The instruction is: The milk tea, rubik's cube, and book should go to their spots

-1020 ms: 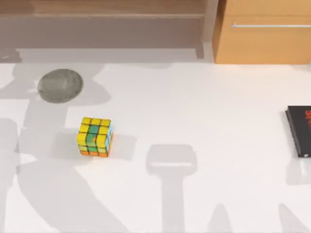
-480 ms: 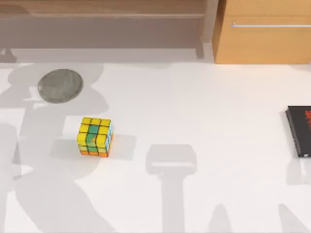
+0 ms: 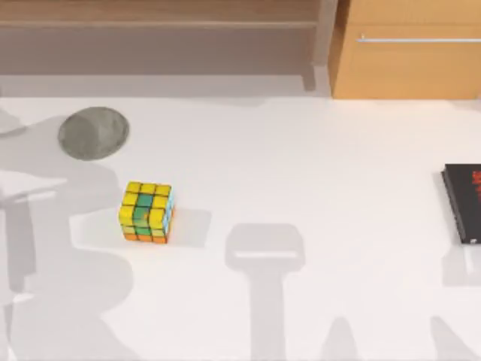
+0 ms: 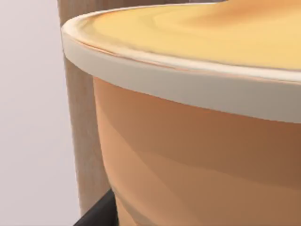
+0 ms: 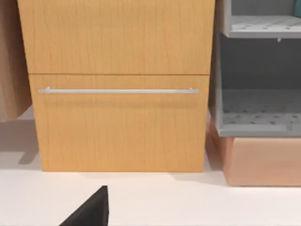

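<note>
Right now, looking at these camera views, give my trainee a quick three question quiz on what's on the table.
1. True or false: the rubik's cube is stacked on the grey disc.
2. Which object lies at the table's right edge? A) black book B) rubik's cube C) grey disc
3. Fill in: close in the left wrist view is the milk tea with a creamy-yellow ____.

Key: 1 false, they lie apart; 2 A; 3 lid.
</note>
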Robot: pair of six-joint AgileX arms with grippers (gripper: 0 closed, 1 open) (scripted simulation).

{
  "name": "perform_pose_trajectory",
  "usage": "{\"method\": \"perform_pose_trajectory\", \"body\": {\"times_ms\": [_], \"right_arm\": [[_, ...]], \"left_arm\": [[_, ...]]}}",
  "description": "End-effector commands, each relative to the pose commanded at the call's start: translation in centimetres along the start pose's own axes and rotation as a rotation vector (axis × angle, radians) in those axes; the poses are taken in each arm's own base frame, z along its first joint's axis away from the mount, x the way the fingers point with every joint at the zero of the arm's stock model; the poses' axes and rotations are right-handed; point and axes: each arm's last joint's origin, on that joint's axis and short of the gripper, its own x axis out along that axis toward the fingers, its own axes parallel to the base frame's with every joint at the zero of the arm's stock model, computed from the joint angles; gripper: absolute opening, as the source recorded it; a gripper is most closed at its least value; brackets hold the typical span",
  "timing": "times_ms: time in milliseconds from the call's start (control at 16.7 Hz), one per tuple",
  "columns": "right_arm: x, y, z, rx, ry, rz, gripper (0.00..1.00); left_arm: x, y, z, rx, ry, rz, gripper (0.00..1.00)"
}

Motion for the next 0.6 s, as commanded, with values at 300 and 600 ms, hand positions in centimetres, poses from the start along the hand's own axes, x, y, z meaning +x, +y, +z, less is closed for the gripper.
{"method": "perform_pose_trajectory", "body": {"times_ms": [300, 600], "right_arm": [[0.0, 0.0, 0.0, 0.000, 0.000, 0.000, 1.00], [0.0, 0.0, 0.0, 0.000, 0.000, 0.000, 1.00]], "left_arm": [[-1.6, -8.4, -3.5, -0.002, 0.028, -0.087, 0.00], [-1.6, -16.2, -4.0, -0.013, -0.002, -0.272, 0.00]]}}
